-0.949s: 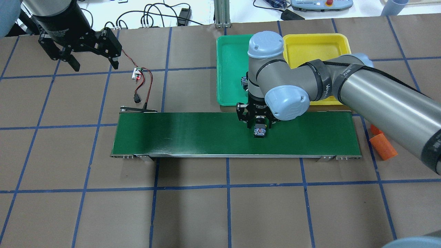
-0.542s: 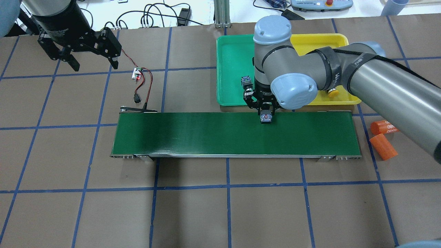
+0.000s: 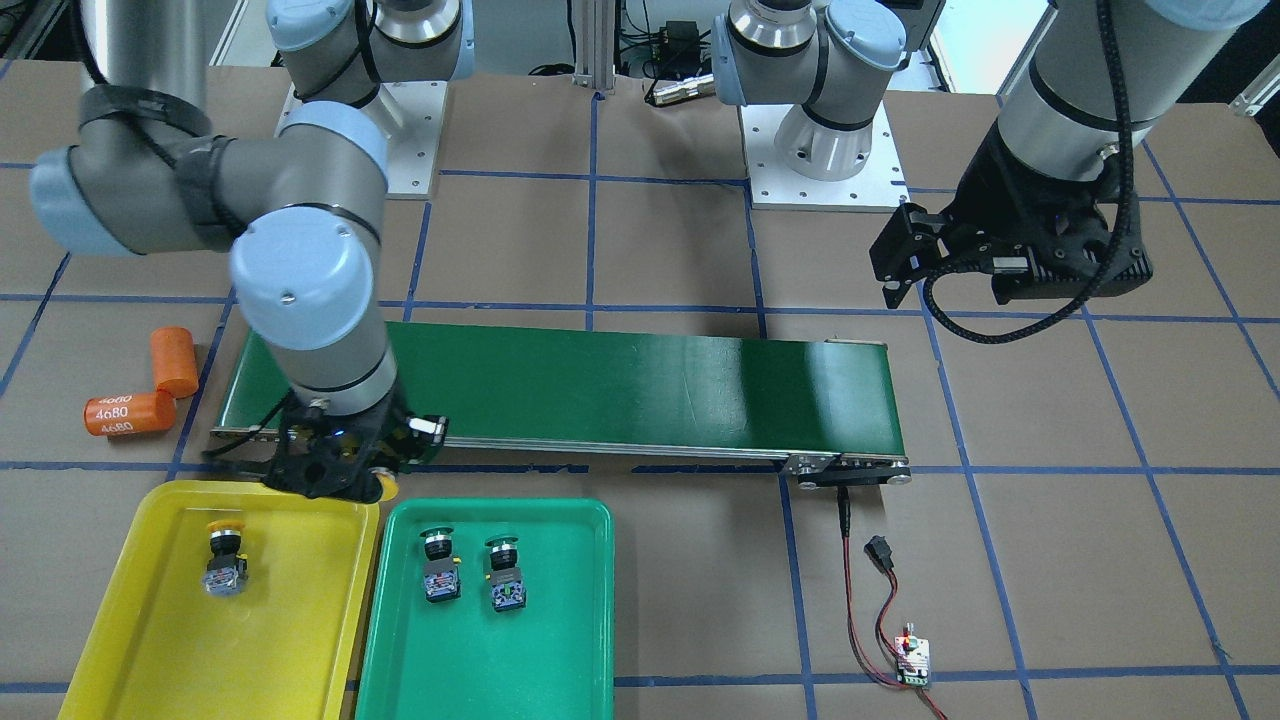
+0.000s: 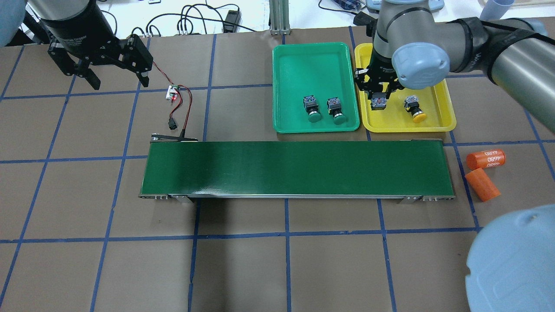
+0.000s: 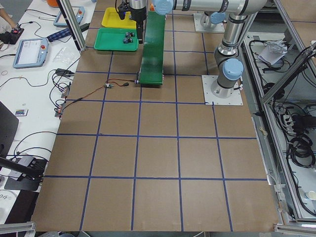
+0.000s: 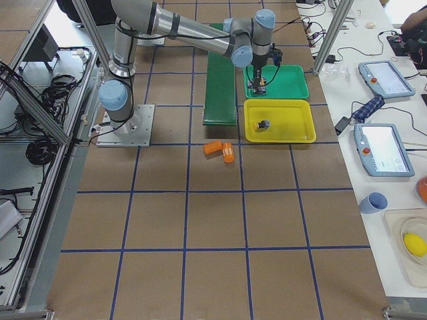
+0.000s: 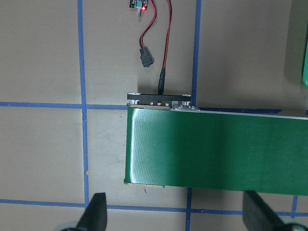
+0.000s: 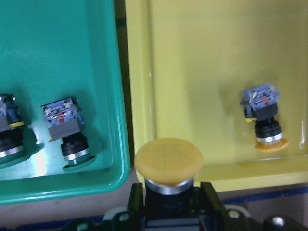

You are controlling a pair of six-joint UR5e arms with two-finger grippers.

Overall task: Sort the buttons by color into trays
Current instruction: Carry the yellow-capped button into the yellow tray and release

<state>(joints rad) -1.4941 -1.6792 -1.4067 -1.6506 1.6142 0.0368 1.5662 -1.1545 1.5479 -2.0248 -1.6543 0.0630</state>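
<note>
My right gripper [image 4: 378,99] is shut on a yellow-capped button [image 4: 378,104] and holds it over the left part of the yellow tray [image 4: 446,97]. In the right wrist view the cap [image 8: 168,160] sits between the fingers [image 8: 211,199], above the tray's near rim. A second yellow button [image 4: 414,108] lies in that tray. Two green buttons [image 4: 311,108] [image 4: 336,109] lie in the green tray [image 4: 303,60]. My left gripper [image 4: 118,80] is open and empty, far left, high above the table.
The long dark-green conveyor belt [image 4: 295,169] lies in front of the trays. Two orange cylinders [image 4: 485,158] [image 4: 481,184] lie off its right end. A small circuit board [image 4: 173,92] with red and black wires lies near the belt's left end.
My right gripper has carried the yellow button from above the belt, forward and to the right, to over the yellow tray. The left arm has not moved.
</note>
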